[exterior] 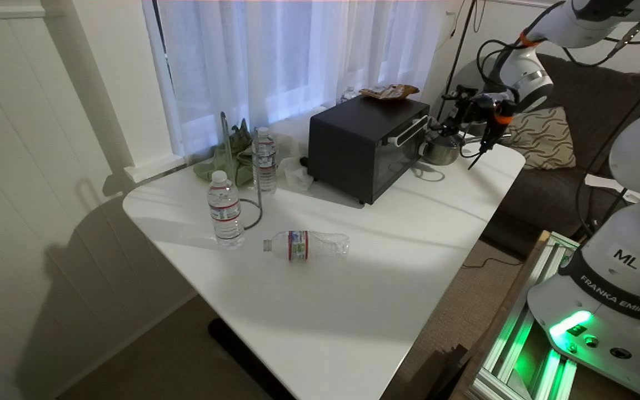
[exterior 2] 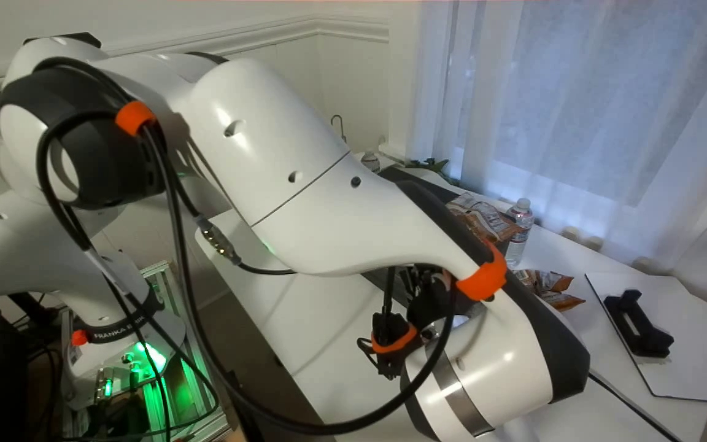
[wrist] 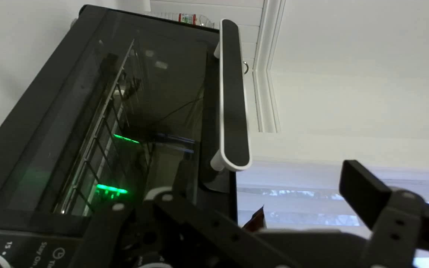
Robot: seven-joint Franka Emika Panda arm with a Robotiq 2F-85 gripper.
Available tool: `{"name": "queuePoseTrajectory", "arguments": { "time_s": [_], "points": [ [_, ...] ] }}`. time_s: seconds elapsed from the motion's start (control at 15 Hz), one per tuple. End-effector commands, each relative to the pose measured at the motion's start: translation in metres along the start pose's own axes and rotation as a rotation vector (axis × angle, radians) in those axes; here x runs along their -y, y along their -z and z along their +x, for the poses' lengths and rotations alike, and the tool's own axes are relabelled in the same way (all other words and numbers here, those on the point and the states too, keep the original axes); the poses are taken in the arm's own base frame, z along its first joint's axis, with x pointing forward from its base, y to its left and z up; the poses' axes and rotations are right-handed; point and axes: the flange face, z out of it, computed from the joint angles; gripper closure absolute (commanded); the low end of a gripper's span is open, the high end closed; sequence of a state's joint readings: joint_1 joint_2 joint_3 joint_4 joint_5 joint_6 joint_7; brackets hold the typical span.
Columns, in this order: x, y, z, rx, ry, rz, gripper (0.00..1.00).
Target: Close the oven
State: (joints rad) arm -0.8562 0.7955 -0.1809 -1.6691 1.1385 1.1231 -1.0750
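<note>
Oven (wrist: pixel 162 93) cut off btm-left in wrist view, pt. hid behind gripper (wrist: pixel 268 186) spread wide.

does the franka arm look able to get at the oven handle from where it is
Probably yes. In the wrist view the fingers stand apart and the handle shows in full, with nothing visible blocking it. The metal pot by the oven sits lower, so it likely isn't in the way.

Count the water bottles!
4: a lying water bottle, an upright water bottle beside it, another water bottle nearer the curtain, a fourth water bottle behind the toaster oven. Others may be hidden.
</note>
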Motion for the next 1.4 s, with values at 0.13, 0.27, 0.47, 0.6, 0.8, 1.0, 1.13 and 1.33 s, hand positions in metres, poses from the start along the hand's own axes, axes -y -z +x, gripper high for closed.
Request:
{"name": "queuePoseTrajectory", "arguments": {
  "time_s": [0.13,0.27,0.47,0.6,0.8,1.0,1.13,1.33],
  "points": [
    [0.039,0.015,-0.019,-0.034,-0.053,-0.156,0.00],
    [0.061,0.026,-0.027,-0.068,-0.052,-0.256,0.00],
    [0.100,0.034,-0.042,-0.081,-0.044,-0.411,0.00],
    [0.125,0.033,-0.050,-0.071,-0.023,-0.522,0.00],
    [0.162,0.020,-0.063,-0.058,0.028,-0.689,0.00],
    [0.196,-0.003,-0.072,-0.047,0.087,-0.854,0.00],
    [0.220,-0.020,-0.076,-0.054,0.133,-0.961,0.00],
    [0.251,-0.047,-0.091,-0.032,0.226,-1.098,0.00]
  ]
}}
